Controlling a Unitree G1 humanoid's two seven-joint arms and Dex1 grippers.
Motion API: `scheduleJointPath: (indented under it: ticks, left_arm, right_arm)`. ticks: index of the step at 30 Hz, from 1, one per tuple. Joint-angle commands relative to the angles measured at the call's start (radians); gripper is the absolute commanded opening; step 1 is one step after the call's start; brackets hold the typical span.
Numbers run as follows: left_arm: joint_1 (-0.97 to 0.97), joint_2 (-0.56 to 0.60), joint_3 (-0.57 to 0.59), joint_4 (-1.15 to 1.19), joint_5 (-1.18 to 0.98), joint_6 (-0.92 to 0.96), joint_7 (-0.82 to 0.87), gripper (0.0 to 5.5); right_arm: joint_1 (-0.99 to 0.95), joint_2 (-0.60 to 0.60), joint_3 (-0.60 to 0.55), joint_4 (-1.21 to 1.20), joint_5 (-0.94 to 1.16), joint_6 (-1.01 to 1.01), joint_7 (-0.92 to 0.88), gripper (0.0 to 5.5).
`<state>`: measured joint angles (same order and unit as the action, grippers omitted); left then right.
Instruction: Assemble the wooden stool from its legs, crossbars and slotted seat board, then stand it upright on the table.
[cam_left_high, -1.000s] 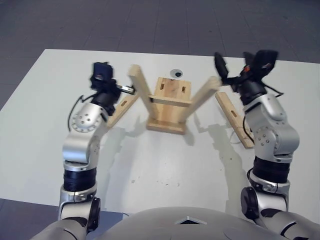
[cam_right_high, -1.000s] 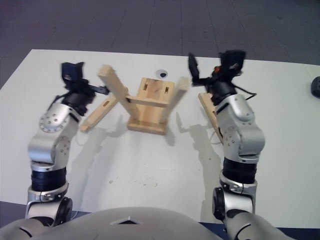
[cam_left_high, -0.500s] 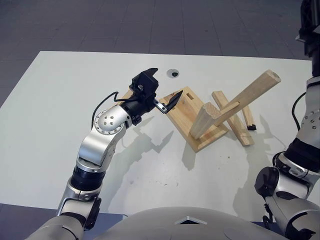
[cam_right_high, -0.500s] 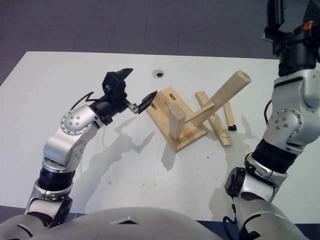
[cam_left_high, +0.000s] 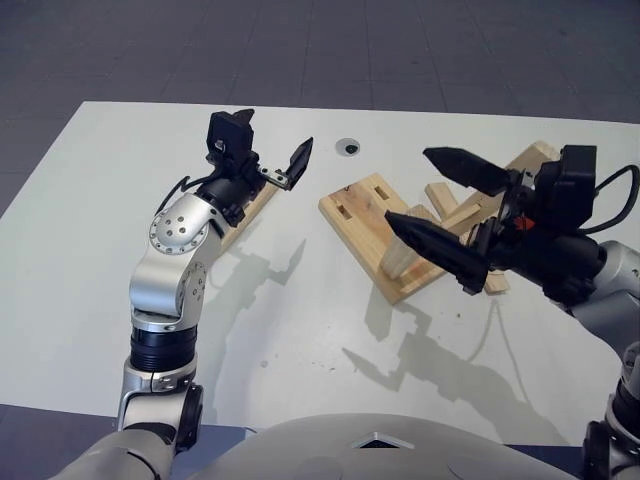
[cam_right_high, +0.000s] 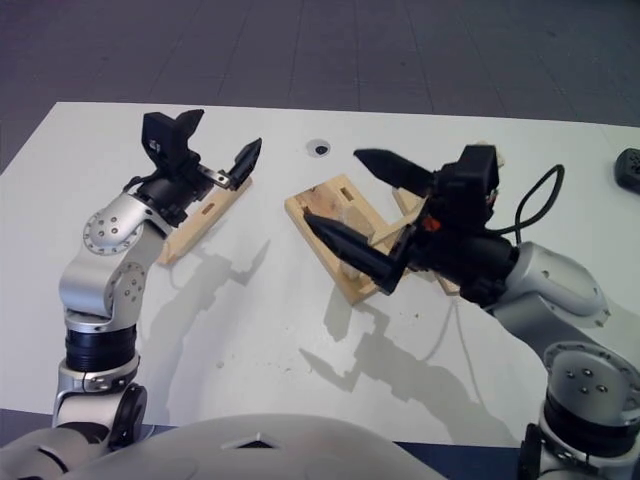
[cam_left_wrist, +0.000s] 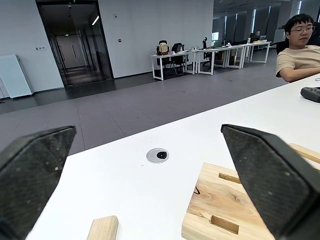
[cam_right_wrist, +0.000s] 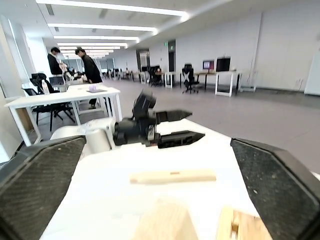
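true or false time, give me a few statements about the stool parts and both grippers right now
The left gripper and right gripper are both open. True.
The stool stands upright. False: its seat board lies on the table, with the legs slanting sideways.
A loose wooden bar lies under the left gripper. True.
The right gripper clamps a leg. False: it hovers empty above the seat board.

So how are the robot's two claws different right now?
The left gripper hovers over a loose leg, while the right gripper hangs over the slotted seat board. The right gripper points across towards the left gripper; the left gripper points more towards the far edge. They share this: both are open and hold nothing.
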<state>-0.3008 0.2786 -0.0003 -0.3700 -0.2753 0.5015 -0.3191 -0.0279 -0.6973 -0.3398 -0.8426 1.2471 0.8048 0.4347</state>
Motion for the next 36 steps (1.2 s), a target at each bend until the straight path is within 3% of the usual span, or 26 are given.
scheduleJointPath:
  ticks: [1,16,23,30,34,36]
  left_arm:
    - [0.021,-0.002,-0.013,-0.016,0.017,0.001,0.011,5.40]
    - [0.041,-0.006,-0.040,-0.011,0.037,-0.012,0.011,5.40]
    - [0.036,-0.009,-0.042,0.007,0.046,-0.019,0.006,5.40]
    - [0.015,-0.008,-0.049,0.049,0.054,-0.036,-0.012,5.40]
    - [0.012,-0.011,-0.057,0.062,0.056,-0.042,-0.020,5.40]
    - [0.011,-0.014,-0.057,0.067,0.052,-0.038,-0.021,5.40]
  right_arm:
    - [0.074,-0.040,0.023,0.002,-0.076,-0.004,0.007,5.15]
    - [0.128,-0.119,0.002,0.015,-0.241,-0.070,0.067,2.76]
    - [0.057,-0.178,0.079,0.126,-0.365,-0.146,0.239,1.65]
    - [-0.095,-0.232,0.214,0.380,-0.477,-0.249,0.547,1.07]
    - [-0.229,-0.245,0.350,0.597,-0.689,-0.438,0.698,1.06]
    - [-0.304,-0.227,0.360,0.677,-0.730,-0.483,0.704,1.05]
